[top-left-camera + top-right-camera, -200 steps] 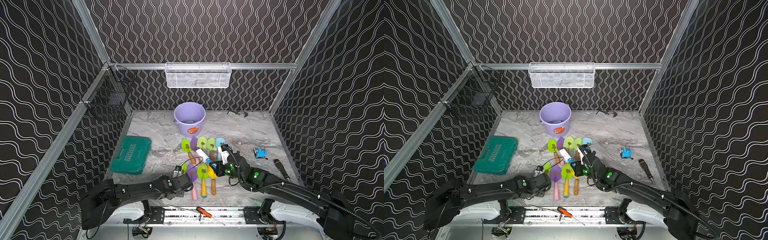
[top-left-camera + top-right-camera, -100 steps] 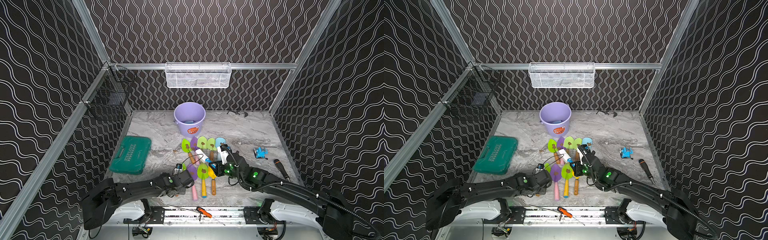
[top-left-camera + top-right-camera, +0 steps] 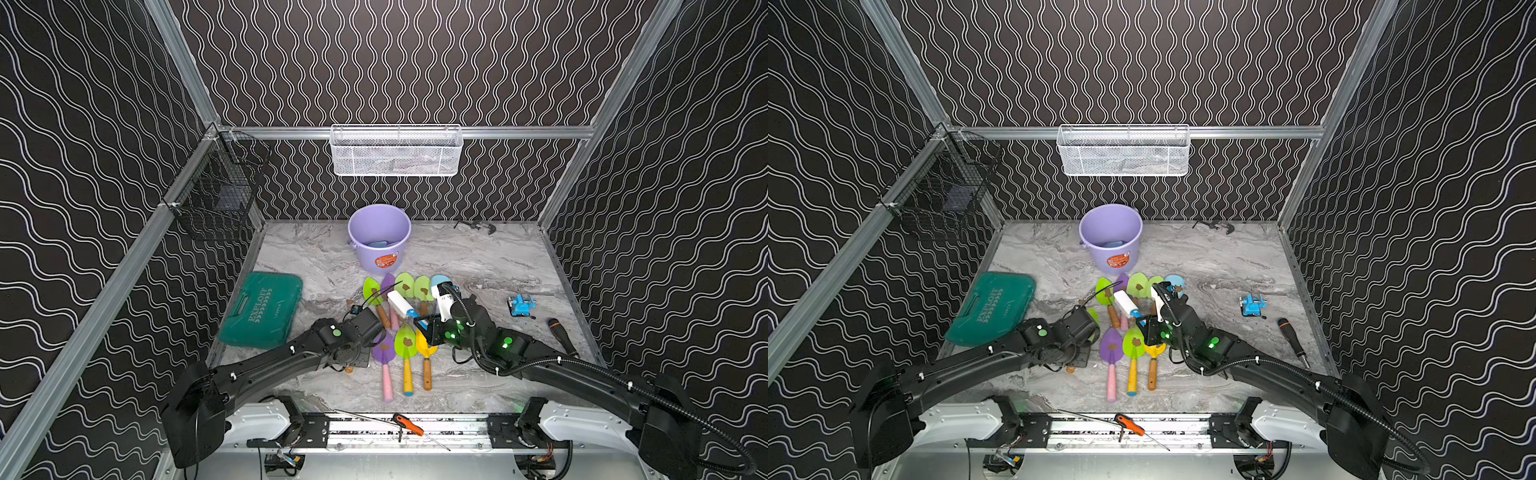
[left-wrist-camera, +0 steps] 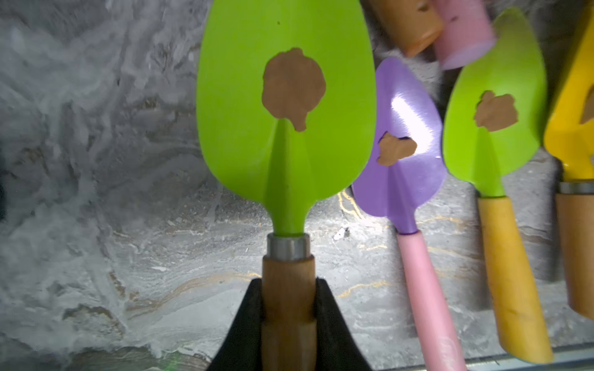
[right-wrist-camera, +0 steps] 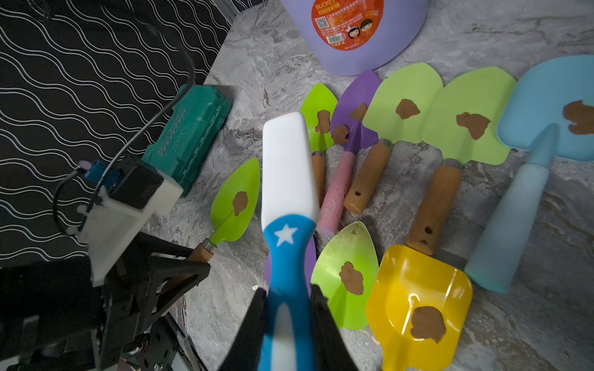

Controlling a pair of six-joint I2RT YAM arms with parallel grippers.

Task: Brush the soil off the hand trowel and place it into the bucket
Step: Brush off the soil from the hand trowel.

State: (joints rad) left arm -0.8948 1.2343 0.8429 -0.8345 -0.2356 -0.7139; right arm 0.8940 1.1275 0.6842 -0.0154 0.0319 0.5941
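Note:
My left gripper [image 4: 288,298] is shut on the wooden handle of a lime-green hand trowel [image 4: 286,135]. A brown clump of soil [image 4: 292,86] sticks to its blade. In a top view that gripper [image 3: 1088,328] is low at the near left of the trowel pile, with the green blade tip [image 3: 1095,318] showing beside it. My right gripper [image 5: 287,308] is shut on the blue handle of a white-headed brush [image 5: 286,167], held over the pile just right of the held trowel [image 5: 236,202]. The lavender bucket [image 3: 379,239] stands upright behind the pile, in both top views.
Several more soiled trowels lie between the arms, among them purple [image 3: 384,353], green [image 3: 405,343] and yellow [image 3: 426,349]. A green tool case [image 3: 262,309] lies at the left. At the right are a blue vice [image 3: 519,305] and a black screwdriver [image 3: 561,336]. A white mesh basket [image 3: 395,151] hangs on the back wall.
My left gripper has closed on the green trowel's wooden handle. The right arm with the brush has stayed put.

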